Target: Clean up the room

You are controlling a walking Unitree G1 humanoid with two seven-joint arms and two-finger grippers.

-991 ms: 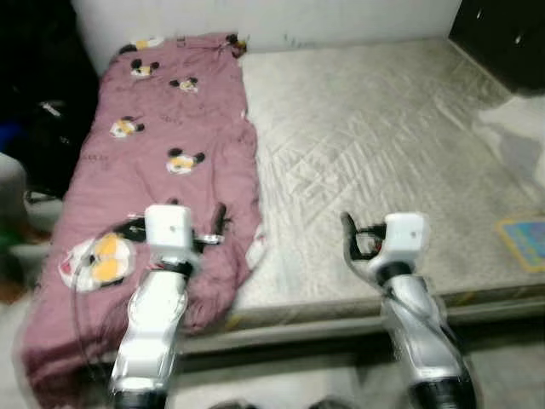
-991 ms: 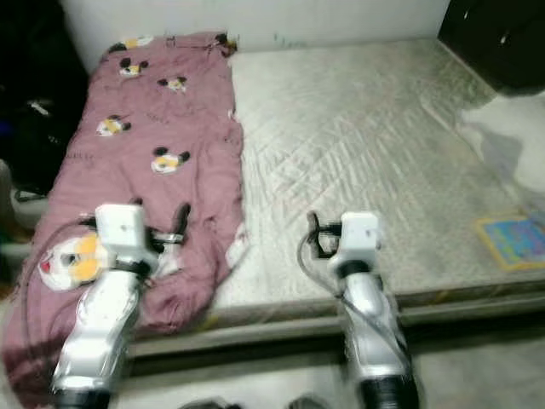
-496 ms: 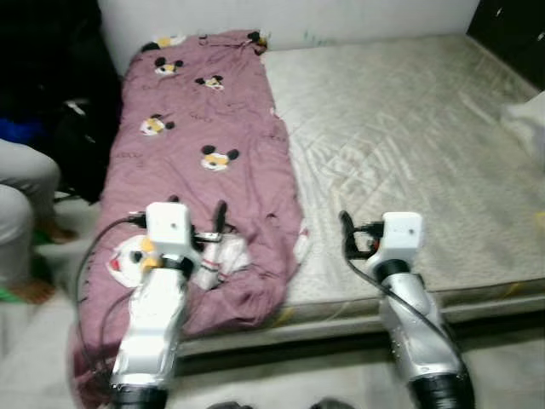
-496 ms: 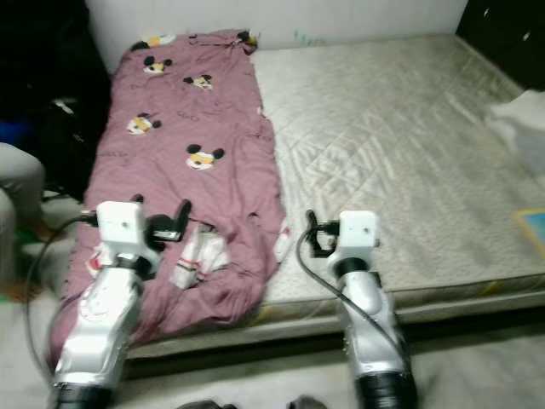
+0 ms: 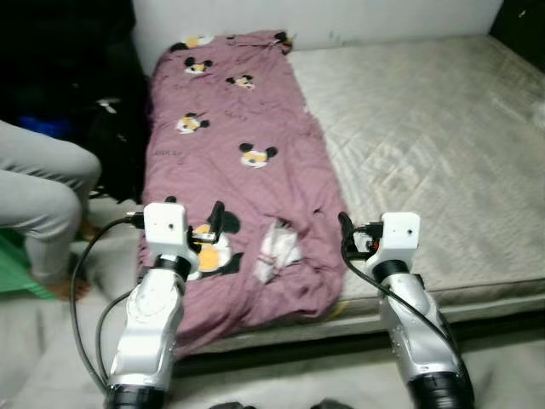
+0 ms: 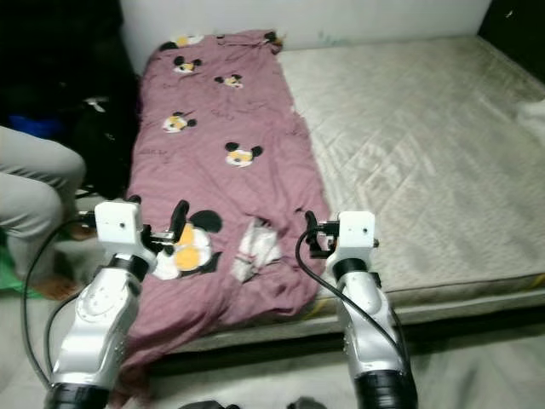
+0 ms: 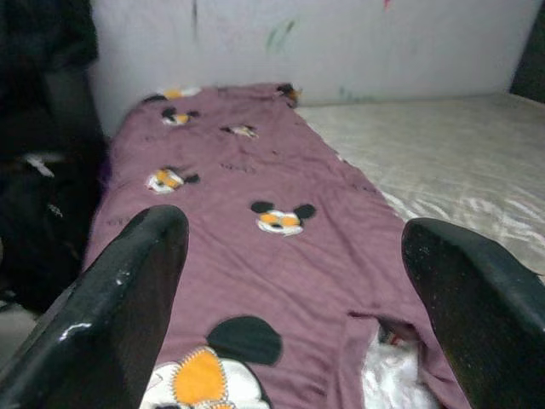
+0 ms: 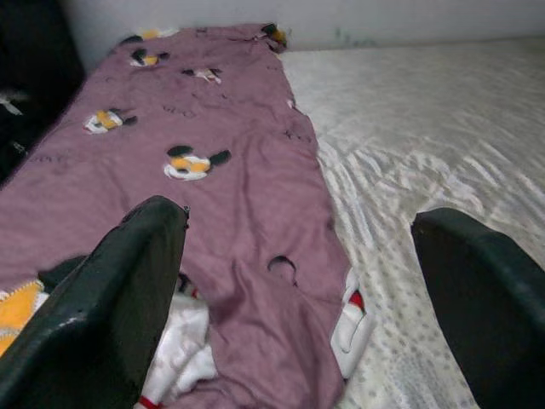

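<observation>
Mauve mouse-print blanket (image 5: 234, 183) is lying rumpled along the left side of the bare mattress (image 5: 426, 145), its near end bunched and spilling over the mattress edge, so I'd say tidying has barely started. Left gripper (image 7: 289, 281) hovers spread wide over the blanket's near end, right gripper (image 8: 298, 281) likewise gaping by the blanket's right edge, both empty. A person's knee (image 5: 43, 183) sits left of the mattress. Dark stuff beside it is hard to make out.

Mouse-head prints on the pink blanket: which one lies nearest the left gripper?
The large orange-faced print beside the left gripper, far bigger than the small heads further up the pink blanket.
</observation>
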